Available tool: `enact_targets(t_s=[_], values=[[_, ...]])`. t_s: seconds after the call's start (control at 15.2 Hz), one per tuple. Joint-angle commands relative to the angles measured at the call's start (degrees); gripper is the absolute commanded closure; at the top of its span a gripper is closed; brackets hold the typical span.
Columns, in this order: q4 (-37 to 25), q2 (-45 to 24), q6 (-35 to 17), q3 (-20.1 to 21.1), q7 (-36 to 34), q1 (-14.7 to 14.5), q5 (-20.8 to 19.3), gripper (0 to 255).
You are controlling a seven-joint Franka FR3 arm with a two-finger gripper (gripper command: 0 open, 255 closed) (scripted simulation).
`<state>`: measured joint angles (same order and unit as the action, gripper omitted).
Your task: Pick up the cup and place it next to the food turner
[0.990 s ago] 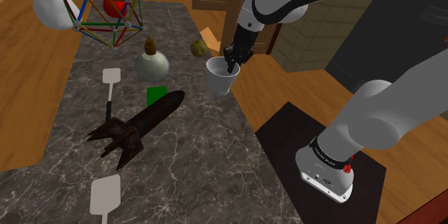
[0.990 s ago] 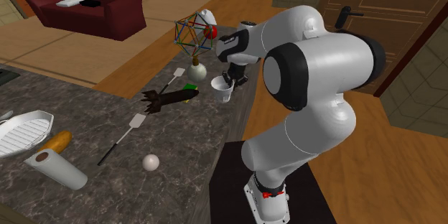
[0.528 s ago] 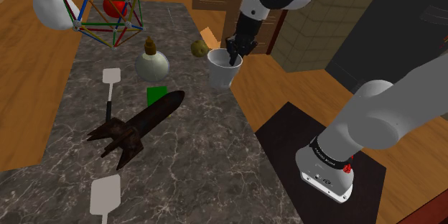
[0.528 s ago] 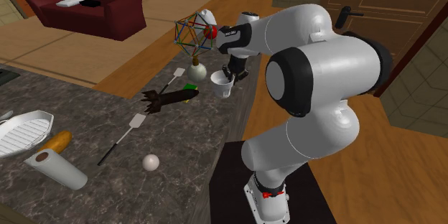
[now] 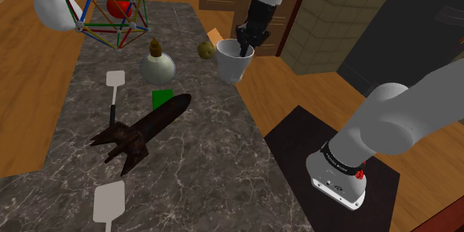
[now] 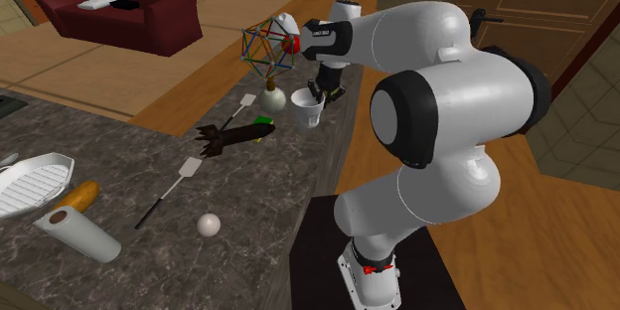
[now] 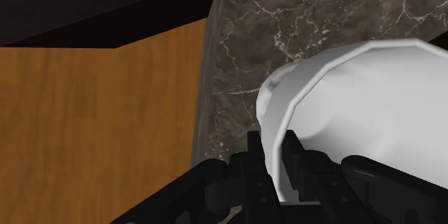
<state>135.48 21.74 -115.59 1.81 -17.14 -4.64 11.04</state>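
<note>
A white cup [image 5: 232,61] hangs tilted a little above the dark marble counter [image 5: 201,163], near its edge at the shoulder view's right. My gripper [image 5: 244,42] is shut on the cup's rim, one finger inside and one outside; the wrist view shows the fingers [image 7: 255,159] clasping the cup [image 7: 359,108] wall. From the second exterior view, the cup [image 6: 306,110] hangs under the gripper [image 6: 320,96]. A white-bladed food turner [image 5: 113,89] with a dark handle lies well left of the cup. A second food turner [image 5: 108,202] lies at the counter's near end.
Between cup and turner are a round flask [image 5: 158,65], a green block [image 5: 161,97] and a dark rocket-shaped object [image 5: 145,130]. A coloured rod frame [image 5: 108,7] and a small pear [image 5: 207,48] stand further back. A tray [image 6: 30,184], bread [image 6: 75,197] and ball [image 6: 208,224] lie far off.
The gripper has risen with the cup in it; the cup has left the counter and moved slightly toward the back.
</note>
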Motion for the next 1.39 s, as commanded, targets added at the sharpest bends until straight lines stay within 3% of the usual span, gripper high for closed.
enact_targets(t_s=[0.0, 0.66, 1.32], values=[[-1.1, 0.5, 1.6, 0.0, -0.3, 0.0, -0.1, 255], [-7.3, 1.5, 8.7, -0.2, -1.5, 0.1, -0.7, 255], [-0.4, 10.3, 8.2, 9.4, -14.1, -5.4, 4.1, 255]])
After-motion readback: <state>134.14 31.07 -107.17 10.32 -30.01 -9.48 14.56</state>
